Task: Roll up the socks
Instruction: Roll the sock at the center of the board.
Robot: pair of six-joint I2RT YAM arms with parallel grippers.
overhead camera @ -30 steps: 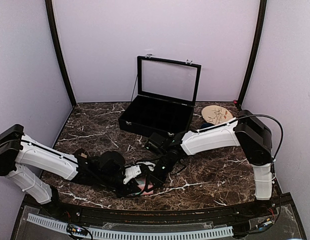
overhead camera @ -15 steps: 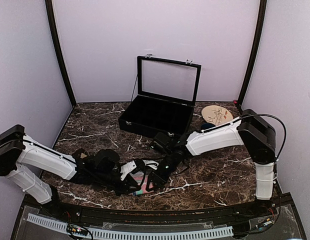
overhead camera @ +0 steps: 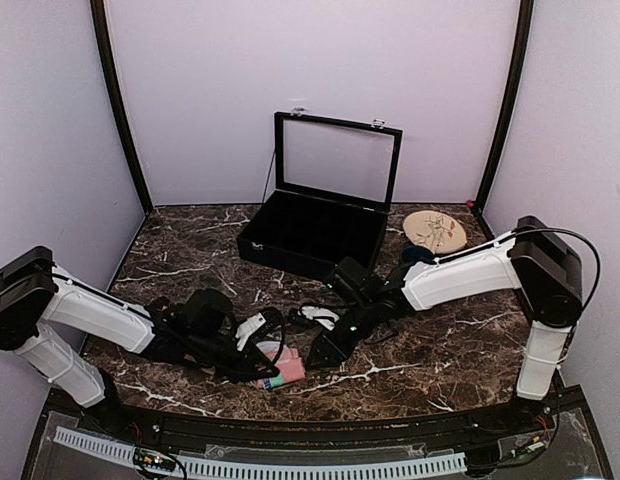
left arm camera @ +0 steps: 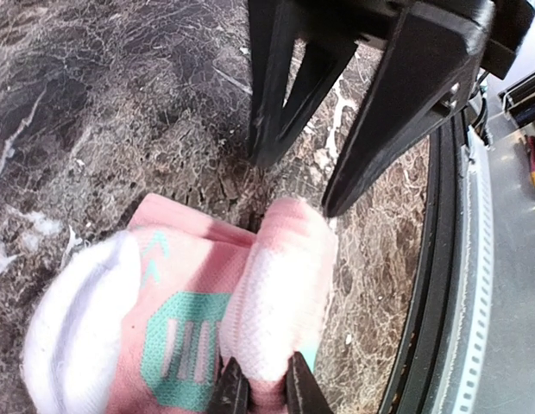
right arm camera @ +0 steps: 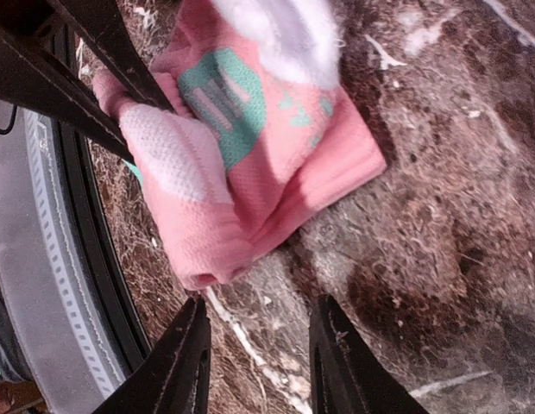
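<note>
Tension matters: with the left claw point(left arm camera: 261, 381) pinching the pink sock's point(overhead camera: 280, 368) folded-over end near the bench's point(overhead camera: 440, 350) front edge and the right claw point(right arm camera: 261, 345) spread beside it, roll tightly without dragging.

High rear overview; close opposed wrist views, pink sock point(left arm camera: 198, 336) in both
</note>
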